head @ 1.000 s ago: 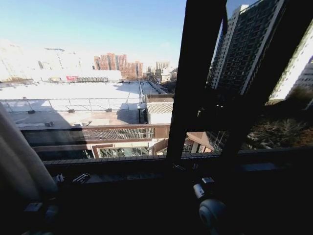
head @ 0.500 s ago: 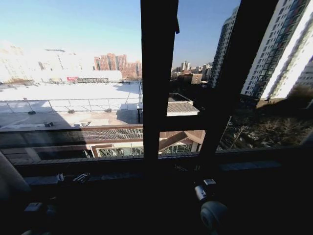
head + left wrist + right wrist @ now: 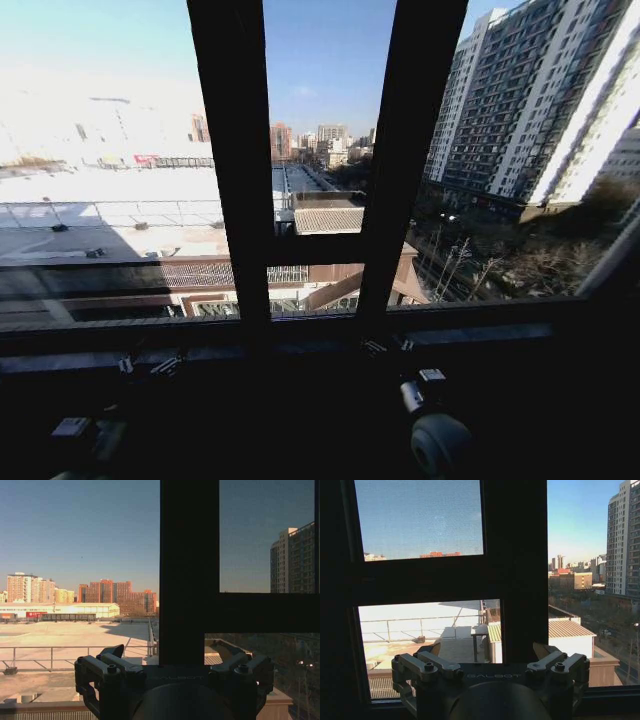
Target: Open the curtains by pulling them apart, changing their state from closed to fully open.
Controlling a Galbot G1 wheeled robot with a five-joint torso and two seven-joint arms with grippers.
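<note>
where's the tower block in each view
Head: tower block upper right, right of both frame uprights.
Left wrist: far right edge, above the crossbar.
Right wrist: right edge, past the upright.
Shared landmark: the dark window frame, left of the tower throughout.

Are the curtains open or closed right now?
Open, it seems: the dark window frame and its glass stand uncovered, with the city in plain view.

Two grippers: left gripper (image 3: pixel 175 662), right gripper (image 3: pixel 492 660). Two vertical window frame bars (image 3: pixel 232 160). One sill (image 3: pixel 300 345).
</note>
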